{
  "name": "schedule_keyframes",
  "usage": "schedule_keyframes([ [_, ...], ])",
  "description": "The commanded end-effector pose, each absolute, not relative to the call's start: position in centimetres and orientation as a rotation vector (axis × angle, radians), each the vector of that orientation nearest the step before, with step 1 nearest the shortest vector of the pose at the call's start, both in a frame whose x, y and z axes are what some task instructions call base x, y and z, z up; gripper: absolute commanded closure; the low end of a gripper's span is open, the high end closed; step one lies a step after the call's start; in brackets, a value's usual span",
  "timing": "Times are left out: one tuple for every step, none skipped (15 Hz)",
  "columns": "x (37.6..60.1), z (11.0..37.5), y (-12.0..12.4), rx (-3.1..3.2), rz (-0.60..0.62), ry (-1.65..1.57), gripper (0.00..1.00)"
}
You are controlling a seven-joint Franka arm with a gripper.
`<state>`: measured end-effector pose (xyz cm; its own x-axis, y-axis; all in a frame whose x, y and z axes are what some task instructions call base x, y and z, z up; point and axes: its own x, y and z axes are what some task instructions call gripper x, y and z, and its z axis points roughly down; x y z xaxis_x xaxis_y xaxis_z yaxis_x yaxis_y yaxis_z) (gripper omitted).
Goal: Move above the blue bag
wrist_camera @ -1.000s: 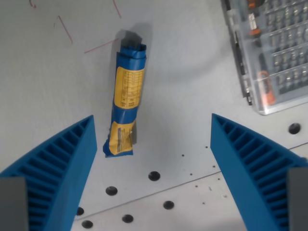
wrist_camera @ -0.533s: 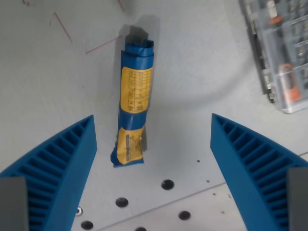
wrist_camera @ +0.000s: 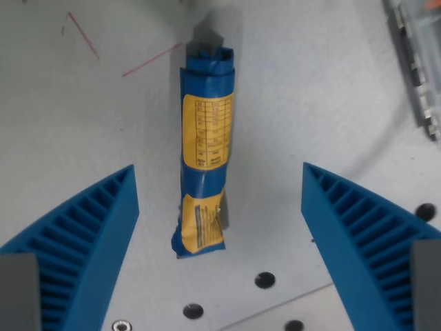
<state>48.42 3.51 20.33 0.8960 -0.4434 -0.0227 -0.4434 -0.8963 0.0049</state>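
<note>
Between the wide-spread fingers of the claw [wrist_camera: 219, 207] lies the blue bag [wrist_camera: 205, 152], flat on the table [wrist_camera: 83, 124]. It sits nearly centred, so the approach looks almost done; a slight shift remains

My gripper [wrist_camera: 219, 238]: two blue fingers [wrist_camera: 83, 241], wedge-shaped, ribbed along inner faces, tapering to points; grey blocks at bases.

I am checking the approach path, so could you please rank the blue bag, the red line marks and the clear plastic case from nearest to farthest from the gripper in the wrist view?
1. Blue bag: lying between the open fingers of the gripper.
2. Clear plastic case: upper right edge of the wrist view.
3. Red line marks: upper left on the table.
The case and the marks are too close to call.
</note>
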Motion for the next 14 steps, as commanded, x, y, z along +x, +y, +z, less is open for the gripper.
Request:
schedule_keyframes([
  [47.9,19.1,4.2,-3.018,-0.102,0.859,0.00],
  [47.8,18.7,4.3,-3.017,-0.105,0.864,0.00],
  [47.7,18.3,4.4,-3.017,-0.103,0.868,0.00],
  [47.6,17.9,4.6,-3.018,-0.104,0.870,0.00],
  [47.5,17.6,4.7,-3.017,-0.106,0.874,0.00],
  [47.4,17.3,4.8,-3.019,-0.108,0.872,0.00],
  [47.3,17.0,4.9,-3.018,-0.112,0.874,0.00],
  [47.2,16.7,4.9,-3.019,-0.114,0.876,0.00],
  [47.1,16.5,5.0,-3.021,-0.114,0.872,0.00],
  [47.1,16.3,5.1,-3.022,-0.118,0.869,0.00],
  [47.0,16.1,5.1,-3.022,-0.120,0.869,0.00],
  [46.9,16.0,5.2,-3.024,-0.117,0.869,0.00],
  [46.9,15.9,5.2,-3.025,-0.117,0.868,0.00],
  [46.8,15.8,5.3,-3.027,-0.117,0.862,0.00],
])
